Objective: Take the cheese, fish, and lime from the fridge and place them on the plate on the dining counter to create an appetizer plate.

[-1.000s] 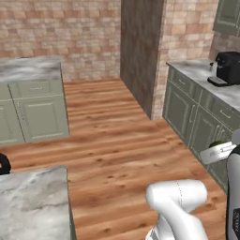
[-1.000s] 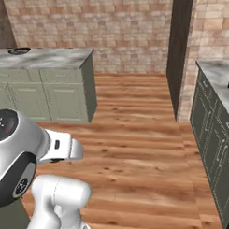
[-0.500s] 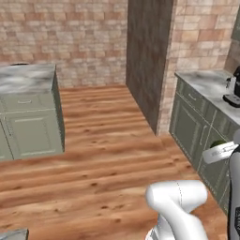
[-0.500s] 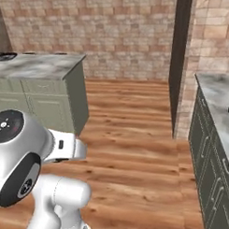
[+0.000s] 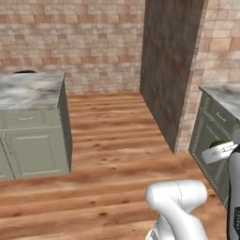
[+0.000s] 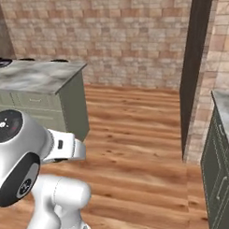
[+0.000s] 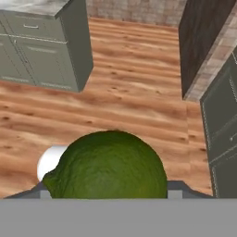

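Lime (image 7: 107, 165) sat gripped in the tool; views had swung leftward, base apparently carrying it toward the plate.

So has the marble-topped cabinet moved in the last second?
No. The marble-topped cabinet keeps its place against the brick wall; the whole view shifted, so the camera moved.

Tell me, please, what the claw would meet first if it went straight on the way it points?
Probably the bare wooden plank floor; the round green lime rides in the claw, and nothing else seems to lie ahead, though depth is unclear.
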Motion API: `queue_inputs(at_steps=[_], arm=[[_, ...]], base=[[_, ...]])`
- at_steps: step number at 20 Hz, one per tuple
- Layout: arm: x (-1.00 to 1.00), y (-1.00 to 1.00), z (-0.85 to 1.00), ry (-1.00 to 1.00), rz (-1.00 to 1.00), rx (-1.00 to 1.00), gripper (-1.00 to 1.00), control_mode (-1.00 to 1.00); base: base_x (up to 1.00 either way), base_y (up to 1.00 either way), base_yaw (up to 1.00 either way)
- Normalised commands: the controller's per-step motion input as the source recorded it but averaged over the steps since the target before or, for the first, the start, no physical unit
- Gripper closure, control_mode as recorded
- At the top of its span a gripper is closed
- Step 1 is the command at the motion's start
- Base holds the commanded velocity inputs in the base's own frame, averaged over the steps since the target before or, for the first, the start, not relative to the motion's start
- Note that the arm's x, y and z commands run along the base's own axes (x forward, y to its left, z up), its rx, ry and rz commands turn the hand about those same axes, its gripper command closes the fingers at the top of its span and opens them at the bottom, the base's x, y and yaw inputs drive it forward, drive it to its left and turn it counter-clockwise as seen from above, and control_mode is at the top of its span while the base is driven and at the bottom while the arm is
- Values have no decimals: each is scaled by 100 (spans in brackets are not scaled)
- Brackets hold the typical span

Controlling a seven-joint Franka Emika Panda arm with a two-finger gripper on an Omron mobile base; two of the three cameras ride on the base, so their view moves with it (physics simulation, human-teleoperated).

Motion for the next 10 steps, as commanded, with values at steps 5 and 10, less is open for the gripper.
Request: queue_inputs(at_steps=[5, 10], arm=[[0, 0, 0, 0, 0, 0, 100, 100], [0, 0, 0, 0, 0, 0, 100, 100]], base=[[100, -9, 14], [100, -19, 13]])
